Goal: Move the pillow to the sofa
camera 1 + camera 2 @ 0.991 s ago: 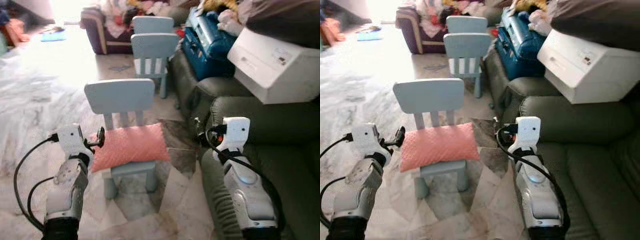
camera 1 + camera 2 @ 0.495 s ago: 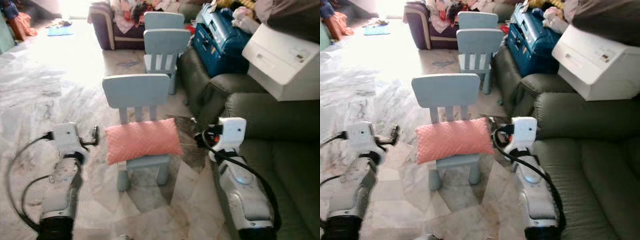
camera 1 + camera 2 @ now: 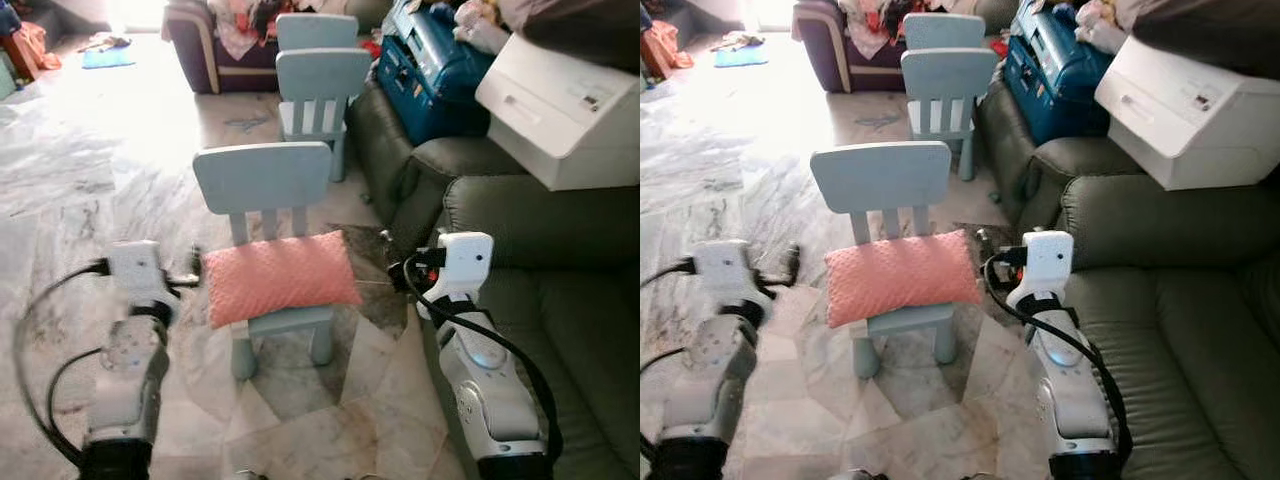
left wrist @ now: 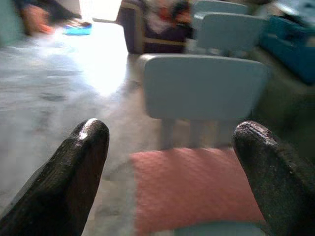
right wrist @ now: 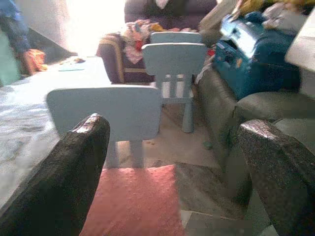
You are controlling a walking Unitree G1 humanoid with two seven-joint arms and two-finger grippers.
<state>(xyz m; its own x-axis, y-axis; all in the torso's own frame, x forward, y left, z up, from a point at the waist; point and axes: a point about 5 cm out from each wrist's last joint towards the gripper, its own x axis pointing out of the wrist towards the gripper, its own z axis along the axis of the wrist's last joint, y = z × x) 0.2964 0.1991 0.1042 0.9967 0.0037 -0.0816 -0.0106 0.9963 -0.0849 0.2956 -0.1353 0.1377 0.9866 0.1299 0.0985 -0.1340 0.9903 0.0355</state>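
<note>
- Lying across the seat of a small pale blue chair (image 3: 265,185), the pink pillow (image 3: 279,276) sits between my two arms.
- My left pincer (image 4: 172,167) is wide open, empty.
- My right pincer (image 5: 172,167) is wide open, empty, beside the green sofa (image 3: 560,300).

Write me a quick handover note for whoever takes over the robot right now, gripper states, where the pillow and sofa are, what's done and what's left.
Left gripper: open, holding nothing, raised at the pillow's left end.
Right gripper: open, holding nothing, raised at the pillow's right end, beside the sofa arm.
Pink pillow: lying flat on the seat of the nearest light blue child's chair, untouched.
Green sofa: to the robot's right; the seat cushion nearest the robot is bare, while a white box sits on the far armrest.
Done: robot is lined up on the pillow.
Left: close in, grip and lift the pillow, turn right, set it on the sofa.
</note>
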